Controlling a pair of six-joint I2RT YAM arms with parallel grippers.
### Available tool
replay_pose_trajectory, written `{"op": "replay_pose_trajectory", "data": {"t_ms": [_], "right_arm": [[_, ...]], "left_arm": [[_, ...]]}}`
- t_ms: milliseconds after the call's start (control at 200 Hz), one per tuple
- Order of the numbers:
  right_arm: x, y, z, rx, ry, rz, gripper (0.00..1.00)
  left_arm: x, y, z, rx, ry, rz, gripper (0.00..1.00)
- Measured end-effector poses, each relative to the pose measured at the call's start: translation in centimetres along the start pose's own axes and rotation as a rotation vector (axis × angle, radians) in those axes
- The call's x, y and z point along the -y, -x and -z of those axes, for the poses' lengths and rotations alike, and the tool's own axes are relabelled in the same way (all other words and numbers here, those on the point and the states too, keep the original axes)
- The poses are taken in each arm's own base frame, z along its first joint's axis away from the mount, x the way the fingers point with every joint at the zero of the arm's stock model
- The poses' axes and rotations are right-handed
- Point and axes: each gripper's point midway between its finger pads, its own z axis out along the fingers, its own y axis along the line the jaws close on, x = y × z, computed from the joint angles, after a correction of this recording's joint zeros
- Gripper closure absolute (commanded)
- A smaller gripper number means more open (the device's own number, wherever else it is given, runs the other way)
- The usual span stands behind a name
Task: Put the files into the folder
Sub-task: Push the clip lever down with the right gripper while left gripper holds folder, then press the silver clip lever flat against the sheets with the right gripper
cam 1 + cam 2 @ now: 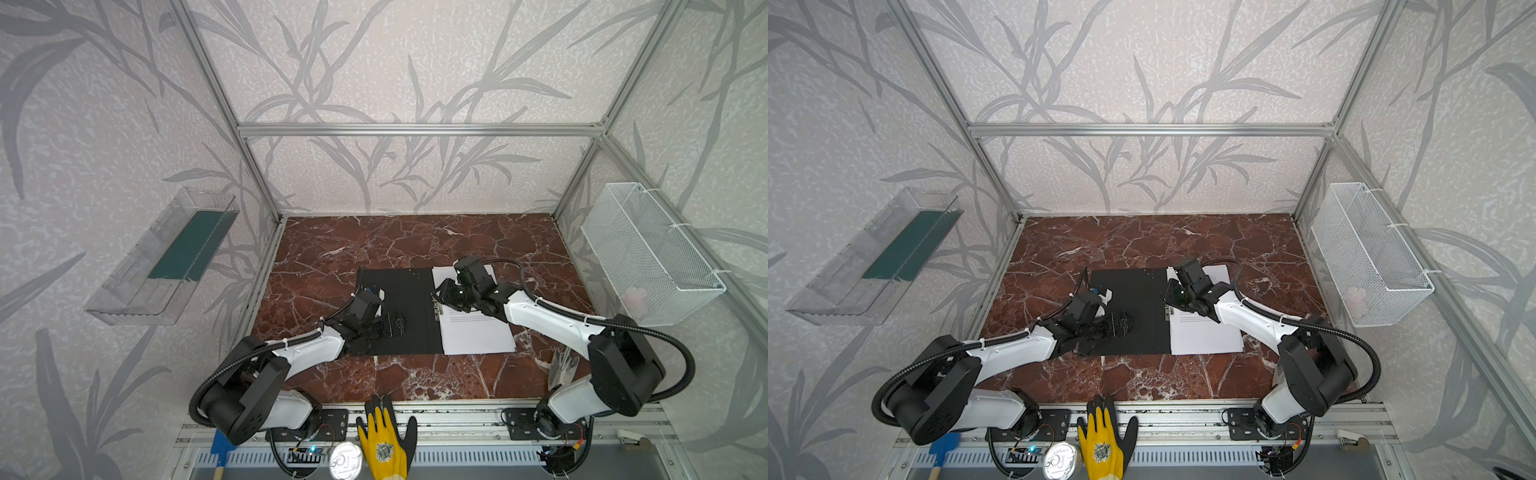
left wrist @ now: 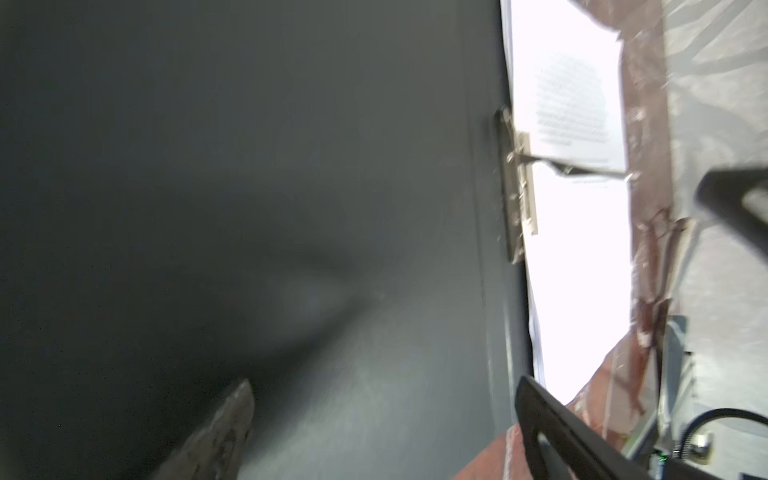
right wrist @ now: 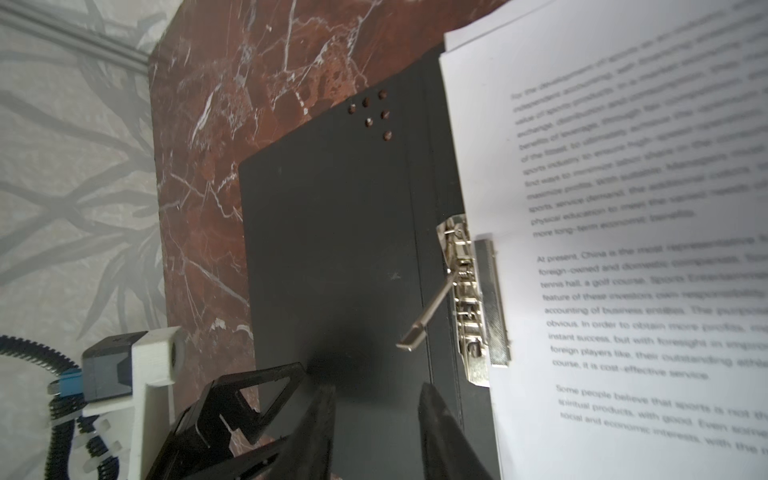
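Black and matte, the thin rectangular folder (image 1: 409,291) lies open at the centre of both top views on the red-brown marble tabletop (image 1: 332,245). We see the white printed paper sheets (image 1: 478,336) on its right half, their edge at a silver metal clip (image 3: 471,299). Our left gripper (image 1: 390,326) sits low over the left cover, jaws spread wide and empty. Our right gripper (image 3: 376,399) hovers near the clip's lever (image 3: 428,316), jaws partly apart, holding nothing.

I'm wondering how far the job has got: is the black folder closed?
No, the folder lies spread open on the table, its metal clip bare beside the printed pages.
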Motion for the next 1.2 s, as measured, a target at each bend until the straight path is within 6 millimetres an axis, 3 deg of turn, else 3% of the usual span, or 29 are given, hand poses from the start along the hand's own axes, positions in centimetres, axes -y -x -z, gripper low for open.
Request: {"op": "replay_pose_trajectory", "data": {"t_ms": [355, 665, 805, 1200], "right_arm": [[0.0, 0.1, 0.4, 0.065, -0.027, -0.223, 0.64], [0.0, -0.4, -1.8, 0.05, -0.06, -0.321, 0.75], [0.6, -0.7, -2.9, 0.041, -0.079, -0.356, 0.76], [0.7, 0.3, -3.5, 0.065, -0.064, -0.418, 0.82]], "left_arm": [[1.0, 1.5, -1.1, 0.012, -0.102, 0.043, 0.01], [0.5, 1.4, -0.7, 0.014, -0.074, 0.049, 0.01], [0.3, 1.3, -0.5, 0.014, -0.058, 0.05, 0.01], [-0.1, 0.9, -0.1, 0.011, -0.039, 0.048, 0.01]]}}
